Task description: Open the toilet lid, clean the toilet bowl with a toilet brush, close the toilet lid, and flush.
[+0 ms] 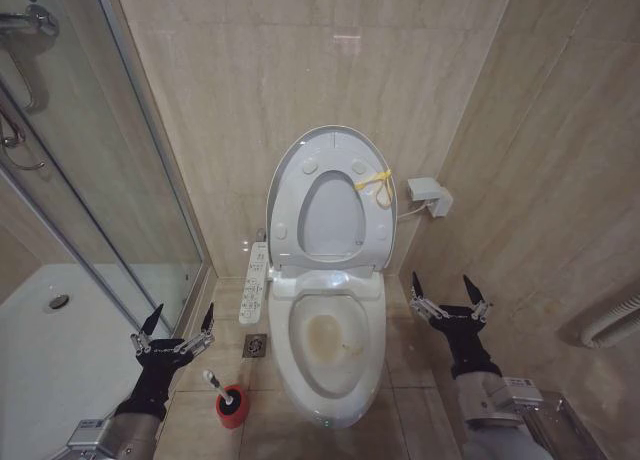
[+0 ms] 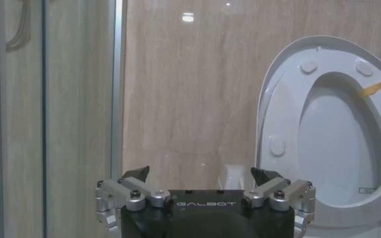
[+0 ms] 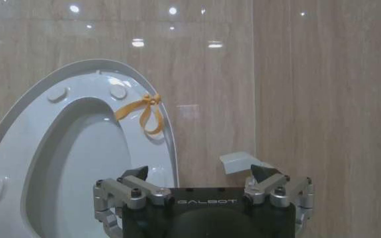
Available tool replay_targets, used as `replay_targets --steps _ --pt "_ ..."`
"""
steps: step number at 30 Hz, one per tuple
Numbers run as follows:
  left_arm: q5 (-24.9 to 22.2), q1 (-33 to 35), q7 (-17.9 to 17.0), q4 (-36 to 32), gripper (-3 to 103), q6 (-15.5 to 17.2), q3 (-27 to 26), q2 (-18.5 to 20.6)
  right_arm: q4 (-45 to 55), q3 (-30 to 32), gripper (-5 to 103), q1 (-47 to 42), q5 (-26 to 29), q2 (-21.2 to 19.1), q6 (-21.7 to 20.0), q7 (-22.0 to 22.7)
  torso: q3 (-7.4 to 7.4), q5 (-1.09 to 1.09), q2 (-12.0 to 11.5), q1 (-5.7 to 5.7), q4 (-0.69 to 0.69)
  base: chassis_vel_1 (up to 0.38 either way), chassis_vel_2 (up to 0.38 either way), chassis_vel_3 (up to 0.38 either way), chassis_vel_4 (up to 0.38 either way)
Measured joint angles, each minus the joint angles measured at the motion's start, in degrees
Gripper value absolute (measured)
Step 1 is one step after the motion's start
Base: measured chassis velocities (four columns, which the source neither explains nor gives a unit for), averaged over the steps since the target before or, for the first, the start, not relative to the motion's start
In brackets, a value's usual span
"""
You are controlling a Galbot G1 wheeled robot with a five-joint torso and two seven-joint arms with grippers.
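The left tool (image 1: 174, 322) hangs released, its fingers spread wide and holding nothing, over the floor tiles (image 1: 200, 400) to the left of the toilet bowl (image 1: 330, 355) and near the glass shower door (image 1: 120, 180). The right tool (image 1: 450, 294) is released too, fingers apart and empty, over the floor on the bowl's right side, close to the side wall (image 1: 560, 160).

The toilet lid (image 1: 285, 175) stands raised against the back wall, with the ring-shaped seat (image 1: 332, 175) lifted up against it; a small yellow tie (image 1: 376, 183) is knotted at the raised pair's right edge. The bowl lies open, and a yellowish stain shows on its inner surface. A long white button panel (image 1: 255, 283) runs along the bowl's left side.

The toilet brush (image 1: 215, 382) stands tilted in its red cup holder (image 1: 231, 404) on the floor, left of the bowl's front end and just beside the left arm. A small white box (image 1: 428, 194) is mounted on the wall to the right of the lid.
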Motion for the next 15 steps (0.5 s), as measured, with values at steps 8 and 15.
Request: replay_targets --steps 8,15 --pt "0.0 0.0 0.0 0.0 100 0.0 0.0 0.0 0.0 0.0 100 0.0 0.0 0.0 0.0 0.0 0.0 0.0 0.0 0.0 0.0 0.0 0.0 0.0 0.0" --pt "0.0 0.0 0.0 0.0 100 0.0 0.0 0.0 0.0 0.0 100 0.0 0.0 0.0 0.0 0.0 0.0 0.0 0.0 0.0 0.0 0.0 0.0 0.0 0.0"
